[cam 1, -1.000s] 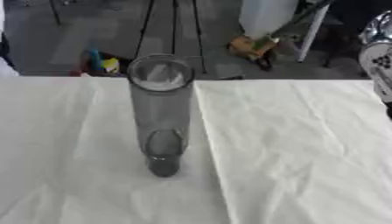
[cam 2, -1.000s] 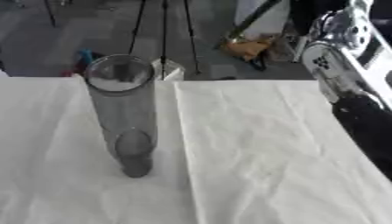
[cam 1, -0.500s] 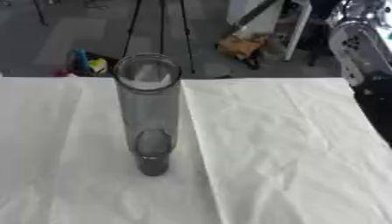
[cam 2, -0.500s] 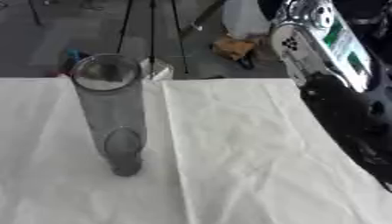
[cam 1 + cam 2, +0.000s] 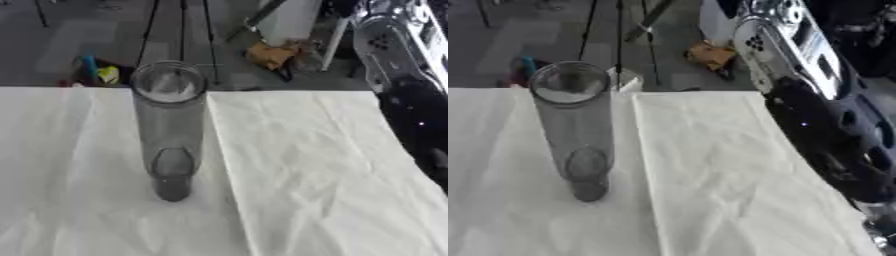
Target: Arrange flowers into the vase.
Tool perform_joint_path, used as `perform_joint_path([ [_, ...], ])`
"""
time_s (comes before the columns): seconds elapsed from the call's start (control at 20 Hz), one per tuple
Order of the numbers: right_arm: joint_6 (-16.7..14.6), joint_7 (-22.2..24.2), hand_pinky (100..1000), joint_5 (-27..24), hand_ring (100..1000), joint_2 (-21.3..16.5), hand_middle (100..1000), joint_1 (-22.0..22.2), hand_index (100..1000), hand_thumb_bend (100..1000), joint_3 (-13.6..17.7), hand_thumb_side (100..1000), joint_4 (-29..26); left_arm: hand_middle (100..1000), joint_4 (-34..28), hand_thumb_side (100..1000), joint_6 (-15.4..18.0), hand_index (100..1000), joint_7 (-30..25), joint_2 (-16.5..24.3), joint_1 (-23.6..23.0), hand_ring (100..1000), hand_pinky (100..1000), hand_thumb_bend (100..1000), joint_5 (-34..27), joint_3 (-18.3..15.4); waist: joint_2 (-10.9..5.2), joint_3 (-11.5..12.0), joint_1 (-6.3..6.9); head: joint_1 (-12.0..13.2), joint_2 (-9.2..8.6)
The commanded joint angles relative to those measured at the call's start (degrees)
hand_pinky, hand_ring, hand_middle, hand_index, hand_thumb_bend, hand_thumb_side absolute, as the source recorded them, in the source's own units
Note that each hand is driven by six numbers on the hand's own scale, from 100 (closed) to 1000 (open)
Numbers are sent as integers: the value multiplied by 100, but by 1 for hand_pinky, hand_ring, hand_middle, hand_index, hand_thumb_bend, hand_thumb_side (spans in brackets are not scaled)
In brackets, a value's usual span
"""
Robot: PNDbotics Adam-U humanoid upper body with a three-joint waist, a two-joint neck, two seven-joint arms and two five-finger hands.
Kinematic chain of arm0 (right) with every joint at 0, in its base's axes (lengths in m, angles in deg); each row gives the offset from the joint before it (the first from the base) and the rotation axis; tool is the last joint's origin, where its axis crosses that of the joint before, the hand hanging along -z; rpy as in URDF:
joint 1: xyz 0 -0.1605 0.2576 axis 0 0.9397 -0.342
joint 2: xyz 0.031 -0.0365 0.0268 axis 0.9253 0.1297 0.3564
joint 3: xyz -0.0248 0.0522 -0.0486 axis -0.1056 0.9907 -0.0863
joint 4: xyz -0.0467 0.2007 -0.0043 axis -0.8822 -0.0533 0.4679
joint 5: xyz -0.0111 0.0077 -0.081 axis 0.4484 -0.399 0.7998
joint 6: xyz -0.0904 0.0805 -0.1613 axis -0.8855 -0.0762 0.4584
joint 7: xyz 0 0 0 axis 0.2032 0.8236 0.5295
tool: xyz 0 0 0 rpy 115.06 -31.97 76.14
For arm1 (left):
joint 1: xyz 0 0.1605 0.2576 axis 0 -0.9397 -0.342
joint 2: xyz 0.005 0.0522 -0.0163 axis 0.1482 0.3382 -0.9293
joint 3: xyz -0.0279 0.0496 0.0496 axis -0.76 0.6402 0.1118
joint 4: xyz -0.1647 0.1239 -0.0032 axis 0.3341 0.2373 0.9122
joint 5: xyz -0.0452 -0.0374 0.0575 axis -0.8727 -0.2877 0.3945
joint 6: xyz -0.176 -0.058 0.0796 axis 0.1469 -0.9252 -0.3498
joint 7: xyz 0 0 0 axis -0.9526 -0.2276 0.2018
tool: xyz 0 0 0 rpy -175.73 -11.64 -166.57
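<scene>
On the table (image 5: 332, 165), which is spread with a creased white cloth (image 5: 710, 165), a tall clear cylindrical vase (image 5: 170, 130) stands upright a little left of the middle, its round open mouth towards the camera and its darker base resting on the cloth; nothing can be seen inside it, and no flowers show in either view; a long fold in the cloth runs from the far edge towards the near edge just to the right of the vase; along the right side of both views the robot's right arm (image 5: 824, 110) comes in from the upper corner, a silver shell at the top and black segments with silver joints below it, reaching down past the table's right edge and well apart from the vase; its hand lies beyond the lower right corner, so whether the fingers are open or curled cannot be told; the left hand shows in neither view; beyond the far edge of the table lie a grey floor, the thin black legs of a tripod (image 5: 182, 35) and a brown cardboard box (image 5: 273, 54).
</scene>
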Motion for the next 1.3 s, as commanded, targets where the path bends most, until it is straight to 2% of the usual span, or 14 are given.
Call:
perform_joint_path([
  [0.05,141,-21,100,185,100,-22,100,-136,100,368,28,476,-76,791,-91,1000,0,903,-23,14,79,575,560,100,-44,48,-202,20,-75,-38,45],
  [0.3,473,-17,100,538,100,113,100,-200,100,405,-19,477,-76,791,-91,1000,-16,903,-43,-9,102,576,561,100,-68,53,-207,82,-77,-149,62],
  [0.55,675,57,100,849,100,189,100,-187,100,423,-78,476,-76,792,-91,1000,-27,903,-46,-17,119,576,561,100,-86,47,-209,104,-97,-126,57],
  [0.9,858,67,100,731,100,297,100,-247,100,425,-153,474,-76,793,-91,1000,-59,903,-67,-40,162,577,562,100,-130,63,-220,130,-127,-160,106],
  [1.1,858,5,100,739,100,325,100,-295,100,414,-168,476,-76,793,-91,1000,-73,903,-86,-47,180,577,562,100,-157,73,-235,146,-144,-194,152],
  [1.3,790,-37,100,748,100,354,100,-323,100,402,-191,478,-76,793,-91,1000,-91,903,-100,-58,190,577,562,100,-167,72,-233,162,-161,-204,105],
])
